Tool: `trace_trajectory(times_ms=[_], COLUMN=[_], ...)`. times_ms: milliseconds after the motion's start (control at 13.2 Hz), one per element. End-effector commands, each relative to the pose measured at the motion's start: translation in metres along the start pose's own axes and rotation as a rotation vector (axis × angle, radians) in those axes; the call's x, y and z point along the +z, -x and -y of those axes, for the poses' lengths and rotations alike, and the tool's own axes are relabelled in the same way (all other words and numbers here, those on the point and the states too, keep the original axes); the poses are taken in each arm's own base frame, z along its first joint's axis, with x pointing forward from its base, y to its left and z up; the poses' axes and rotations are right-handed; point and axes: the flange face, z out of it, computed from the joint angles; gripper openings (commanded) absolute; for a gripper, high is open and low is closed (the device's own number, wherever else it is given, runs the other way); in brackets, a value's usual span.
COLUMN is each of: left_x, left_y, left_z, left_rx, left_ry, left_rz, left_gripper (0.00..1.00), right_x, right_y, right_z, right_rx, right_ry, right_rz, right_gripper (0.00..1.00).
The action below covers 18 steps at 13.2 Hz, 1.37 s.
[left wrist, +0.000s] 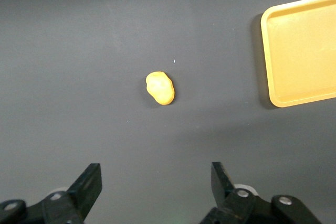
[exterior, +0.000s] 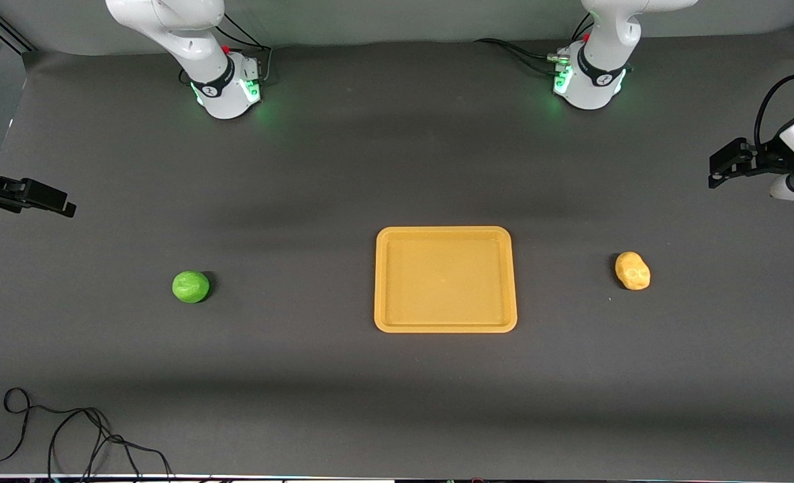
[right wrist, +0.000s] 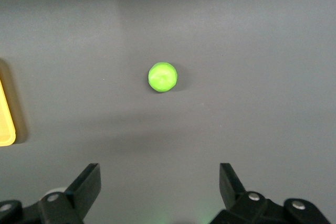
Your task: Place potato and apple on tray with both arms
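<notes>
The yellow-orange tray (exterior: pixel 445 279) lies flat mid-table with nothing on it. The green apple (exterior: pixel 190 286) rests on the mat toward the right arm's end. The yellow-tan potato (exterior: pixel 632 270) rests toward the left arm's end. My left gripper (exterior: pixel 719 168) hangs open and empty in the air at its end of the table. Its wrist view shows the potato (left wrist: pixel 160 87) and a tray corner (left wrist: pixel 299 51) past the open gripper (left wrist: pixel 156 182). My right gripper (exterior: pixel 61 203) hangs open and empty at its end. Its wrist view shows the apple (right wrist: pixel 163 77) and the tray's edge (right wrist: pixel 5 124) past the open gripper (right wrist: pixel 160 182).
The table is covered by a dark grey mat. A loose black cable (exterior: pixel 68 436) lies near the table's front edge at the right arm's end. The two arm bases (exterior: pixel 229 87) (exterior: pixel 588 80) glow green along the back.
</notes>
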Motion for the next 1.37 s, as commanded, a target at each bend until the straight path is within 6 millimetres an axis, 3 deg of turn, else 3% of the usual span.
trace_trajectory(times_ms=[0, 1141, 1293], left_x=[-0.006, -0.003, 0.004], left_y=[0.003, 0.003, -0.002], left_z=[0.0, -0.001, -0.001], left_rx=[-0.014, -0.013, -0.012], left_ry=[-0.003, -0.002, -0.002], left_rz=[0.006, 0.012, 0.012], left_gripper=[0.99, 0.96, 0.96], right_x=[-0.003, 0.004, 0.005], right_y=[0.001, -0.005, -0.005], right_z=[0.001, -0.002, -0.001], right_rx=[0.003, -0.081, -0.082], right_ry=[-0.008, 0.011, 0.013], right_rz=[-0.02, -0.012, -0.01], right_gripper=[1.0, 1.0, 1.0])
